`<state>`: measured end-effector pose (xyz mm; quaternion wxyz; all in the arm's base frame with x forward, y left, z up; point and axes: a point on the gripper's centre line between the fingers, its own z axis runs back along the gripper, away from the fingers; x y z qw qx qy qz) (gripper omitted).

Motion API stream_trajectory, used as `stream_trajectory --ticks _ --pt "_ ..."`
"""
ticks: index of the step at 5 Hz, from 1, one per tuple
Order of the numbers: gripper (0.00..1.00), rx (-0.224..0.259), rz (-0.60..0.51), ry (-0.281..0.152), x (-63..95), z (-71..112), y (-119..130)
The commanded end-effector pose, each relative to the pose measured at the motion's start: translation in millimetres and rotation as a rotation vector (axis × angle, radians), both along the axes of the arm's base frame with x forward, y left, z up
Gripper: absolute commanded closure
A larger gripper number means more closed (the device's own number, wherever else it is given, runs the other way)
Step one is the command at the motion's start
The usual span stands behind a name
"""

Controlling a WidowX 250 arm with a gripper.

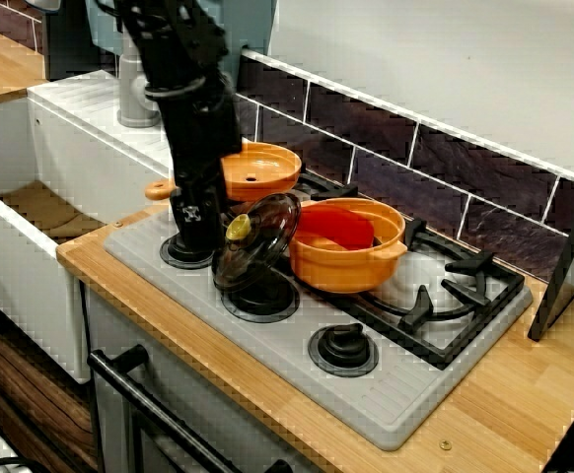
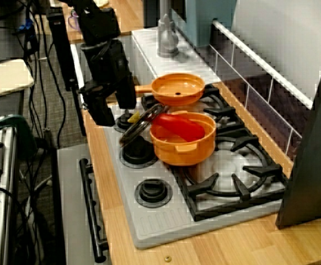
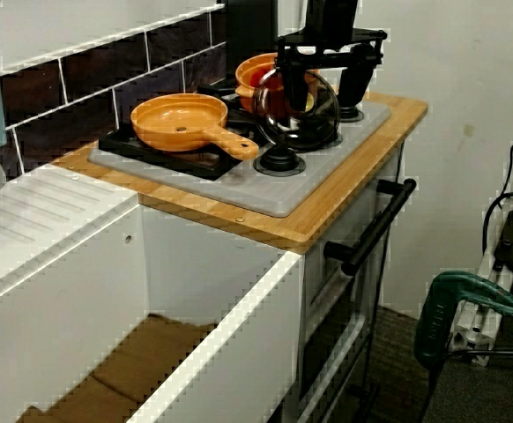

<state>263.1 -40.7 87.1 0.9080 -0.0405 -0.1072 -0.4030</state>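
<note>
The glass lid point(image 1: 259, 241) stands tilted on the stove point(image 1: 395, 394) because it leans against the orange pot point(image 1: 346, 261), the gripper point(image 3: 320, 97) spread wide beside its knob point(image 1: 238, 229).

An orange pot point(image 1: 347, 246) sits on the black grate point(image 1: 469, 266) just beside the gripper point(image 1: 196, 232), with something red point(image 1: 336, 229) lying inside it. Behind the gripper, toward the dark tiled wall point(image 1: 465, 168), an orange frying pan point(image 1: 257, 169) rests on the back burner, its handle pointing toward the white sink unit point(image 1: 80, 108). A round black knob point(image 1: 342, 348) stands on the grey stove top point(image 1: 267, 365), well along the front edge from the gripper. Far below it hangs a green power tool point(image 3: 459, 304).
</note>
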Motion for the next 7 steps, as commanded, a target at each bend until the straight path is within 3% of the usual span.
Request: stream_trajectory --ticks 1,3,5,7 --pt "0.0 0.184 -0.004 -0.069 14.5 0.3 -17" --pt "0.0 0.25 0.002 -0.066 22.8 2.6 -21" --pt "0.0 0.246 0.009 -0.056 27.7 18.2 -14" --pt "0.0 0.247 0.009 -0.043 35.5 22.7 -7"
